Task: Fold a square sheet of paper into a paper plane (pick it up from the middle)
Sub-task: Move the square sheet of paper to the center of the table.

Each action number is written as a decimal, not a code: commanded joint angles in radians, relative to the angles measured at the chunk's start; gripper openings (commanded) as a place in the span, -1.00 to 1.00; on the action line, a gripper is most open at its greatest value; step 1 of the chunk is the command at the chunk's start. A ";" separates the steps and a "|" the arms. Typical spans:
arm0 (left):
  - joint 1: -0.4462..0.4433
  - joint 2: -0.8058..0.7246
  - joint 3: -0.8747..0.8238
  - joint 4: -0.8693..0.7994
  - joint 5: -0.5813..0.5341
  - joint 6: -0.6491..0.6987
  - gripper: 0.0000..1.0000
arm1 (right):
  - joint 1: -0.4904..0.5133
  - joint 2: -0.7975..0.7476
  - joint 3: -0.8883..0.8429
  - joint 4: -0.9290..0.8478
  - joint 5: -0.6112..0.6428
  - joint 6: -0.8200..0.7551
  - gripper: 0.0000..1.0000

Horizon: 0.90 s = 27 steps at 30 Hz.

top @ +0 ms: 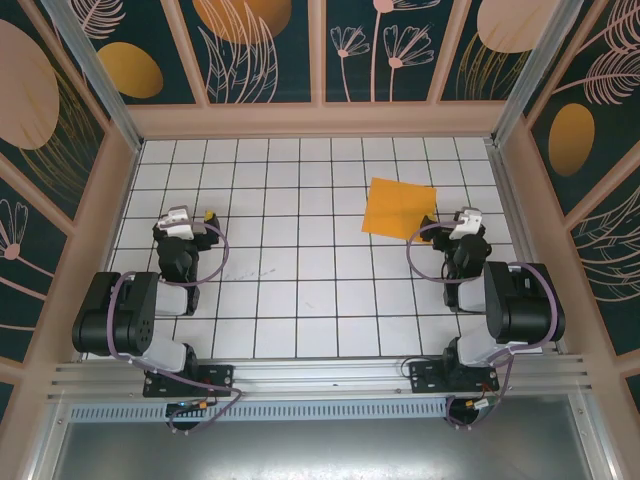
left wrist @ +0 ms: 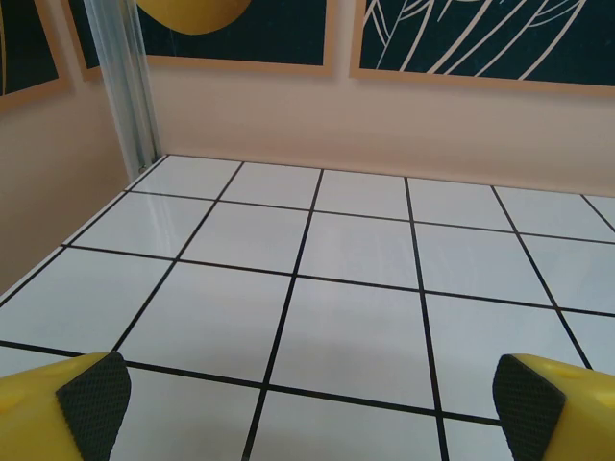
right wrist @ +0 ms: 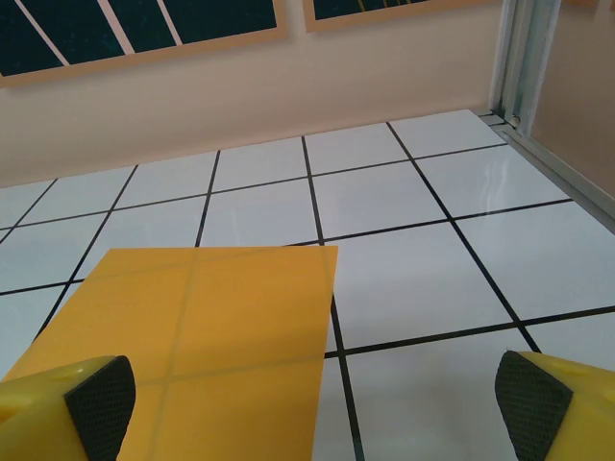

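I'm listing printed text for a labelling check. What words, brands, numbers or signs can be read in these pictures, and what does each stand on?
None can be read.
The flat bright-orange square sheet of paper: blank.
The white table with black grid lines: faint marks, no legible text.
The dark walls painted with plants and ovals: pattern, no letters.
The black robot arms: no legible label.

On table (top: 300, 290): square sheet of paper (top: 399, 206) flat, R half, toward back wall (top: 320, 120). R gripper (top: 462, 222) just beside sheet's near-R corner. Wrist view: sheet lies ahead + to left of it, w/ left-side pad (right wrist: 96, 403) above sheet's near part. L gripper (top: 190, 222) over L side of table, well apart from sheet. Arm bases (top: 190, 380) at near edge.
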 commanded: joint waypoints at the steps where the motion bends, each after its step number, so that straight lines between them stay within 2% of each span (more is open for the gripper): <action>1: 0.005 0.006 -0.004 0.044 0.014 0.007 0.98 | -0.005 0.003 0.013 0.013 -0.024 -0.011 0.98; 23: 0.005 0.005 -0.007 0.050 0.014 0.007 0.97 | -0.006 0.003 0.011 0.016 -0.024 -0.010 0.98; 25: 0.005 -0.010 -0.003 0.031 -0.008 -0.003 0.97 | -0.003 -0.003 0.008 0.020 -0.012 -0.010 0.98; 27: 0.005 -0.055 0.007 -0.023 -0.057 -0.023 0.97 | 0.012 -0.063 0.028 -0.063 0.020 -0.013 0.98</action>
